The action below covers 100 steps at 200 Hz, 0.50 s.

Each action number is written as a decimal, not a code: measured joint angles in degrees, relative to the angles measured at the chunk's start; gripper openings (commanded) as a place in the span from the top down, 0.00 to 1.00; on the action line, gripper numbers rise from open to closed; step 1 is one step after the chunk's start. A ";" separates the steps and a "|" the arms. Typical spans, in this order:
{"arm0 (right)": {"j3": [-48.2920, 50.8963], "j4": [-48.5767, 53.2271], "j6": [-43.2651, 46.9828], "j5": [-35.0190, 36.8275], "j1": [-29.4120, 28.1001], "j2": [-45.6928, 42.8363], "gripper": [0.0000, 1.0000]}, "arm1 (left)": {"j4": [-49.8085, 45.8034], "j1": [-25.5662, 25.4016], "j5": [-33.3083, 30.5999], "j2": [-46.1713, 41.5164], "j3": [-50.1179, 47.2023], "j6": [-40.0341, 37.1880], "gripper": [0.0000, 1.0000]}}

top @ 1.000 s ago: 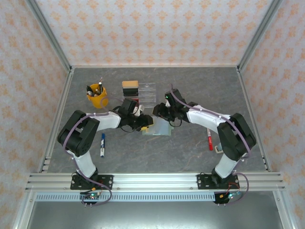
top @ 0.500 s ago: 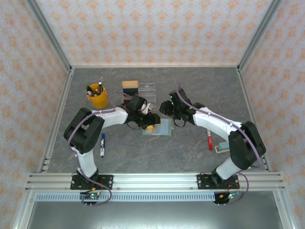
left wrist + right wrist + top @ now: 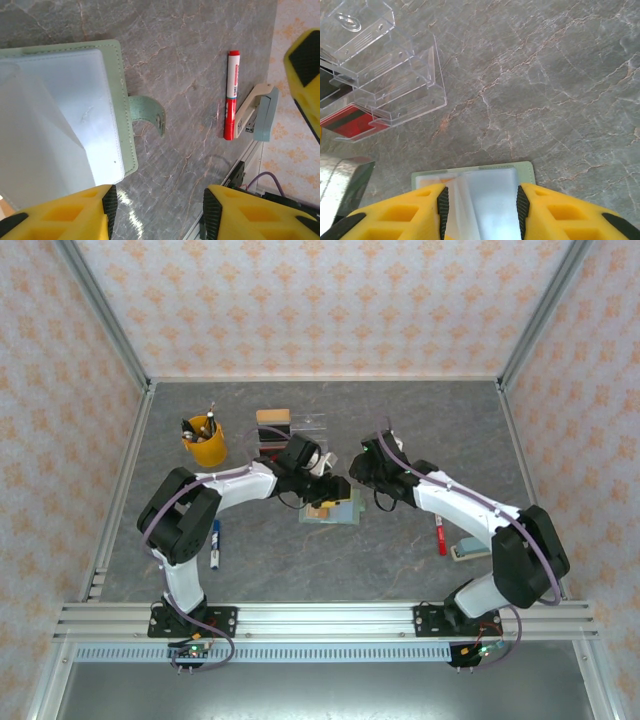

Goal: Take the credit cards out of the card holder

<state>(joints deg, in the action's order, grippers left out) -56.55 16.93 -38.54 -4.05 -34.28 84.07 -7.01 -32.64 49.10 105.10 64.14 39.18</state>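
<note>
The sage-green card holder (image 3: pixel 342 514) lies open on the table, pale grey-blue inside (image 3: pixel 75 100), its strap (image 3: pixel 147 112) curling off one side. A tan-orange credit card (image 3: pixel 320 508) shows in its left half (image 3: pixel 429 186). My right gripper (image 3: pixel 481 210) (image 3: pixel 362 485) is part open in the air, touching nothing. Over the holder's near corner, my left gripper (image 3: pixel 159 210) (image 3: pixel 330 495) stands open above bare table. A red card (image 3: pixel 347 124) and a black one (image 3: pixel 327 85) lie in the clear tray.
A clear acrylic tray (image 3: pixel 390 75) (image 3: pixel 308 430) stands behind the holder. To the right lie a red marker (image 3: pixel 231 95) (image 3: pixel 440 535) and a stapler (image 3: pixel 257 112) (image 3: pixel 468 551). A yellow pen cup (image 3: pixel 203 443) and a blue marker (image 3: pixel 214 543) are on the left.
Both arms have reached further right. The left gripper came over the holder, the right gripper drew to the right, and the tan-orange card came into sight.
</note>
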 measured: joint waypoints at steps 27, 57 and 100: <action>0.09 0.26 -0.26 0.87 0.00 -0.59 0.57 | -0.90 0.11 0.04 -3.76 0.04 -1.01 0.48; 0.11 0.28 -0.46 1.33 0.00 -0.83 0.57 | -1.92 0.11 -0.28 -9.22 1.20 -3.06 0.54; 0.09 0.22 0.31 -1.16 0.00 -0.63 0.58 | -6.75 3.45 -6.95 -11.52 1.25 -4.70 0.58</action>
<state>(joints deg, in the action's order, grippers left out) -56.47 17.15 -38.24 -5.21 -34.28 83.44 -13.76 -29.19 42.15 93.58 65.39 34.48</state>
